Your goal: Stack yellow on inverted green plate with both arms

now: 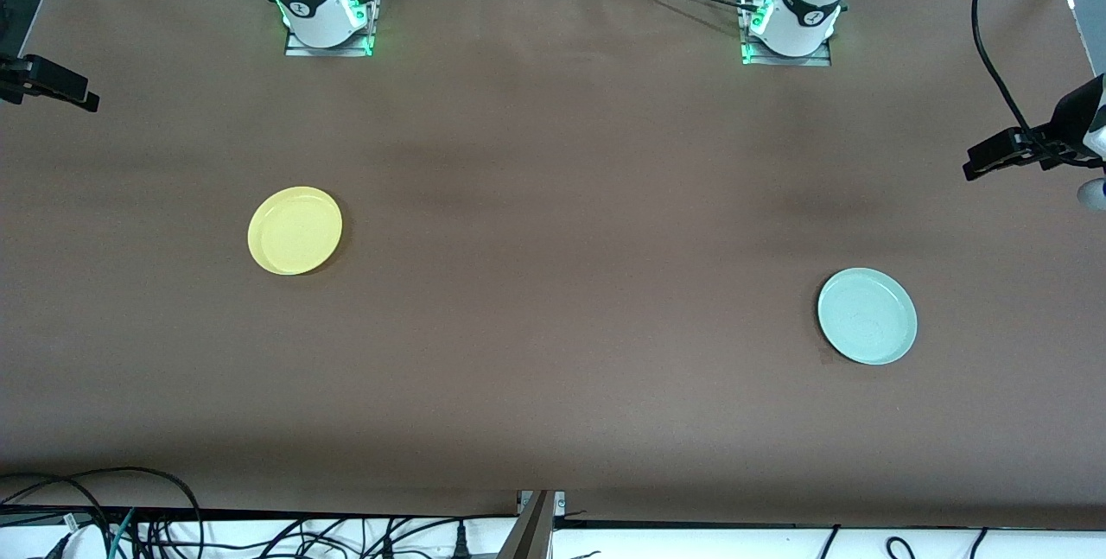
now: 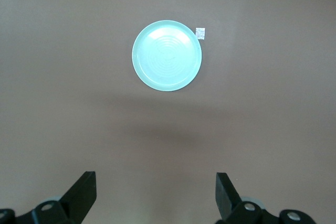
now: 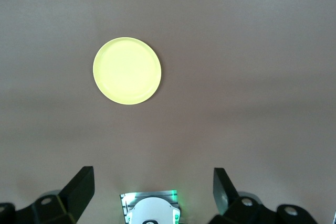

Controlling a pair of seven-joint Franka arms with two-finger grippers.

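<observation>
The yellow plate (image 1: pixel 295 230) lies flat on the brown table toward the right arm's end, hollow side up; it also shows in the right wrist view (image 3: pixel 127 70). The pale green plate (image 1: pixel 867 315) lies flat toward the left arm's end, nearer the front camera, and its hollow side seems to face up; it also shows in the left wrist view (image 2: pixel 166 55). The left gripper (image 2: pixel 155 193) is open and empty, high above the table, well apart from the green plate. The right gripper (image 3: pixel 152 190) is open and empty, high above the table. Both grippers show at the sides of the front view.
The arm bases (image 1: pixel 324 10) (image 1: pixel 791 19) stand along the table's back edge. A small white tag (image 2: pixel 199 33) lies beside the green plate. The black grippers (image 1: pixel 47 82) (image 1: pixel 1032 144) stick in at both table ends. Cables (image 1: pixel 130 524) hang along the front edge.
</observation>
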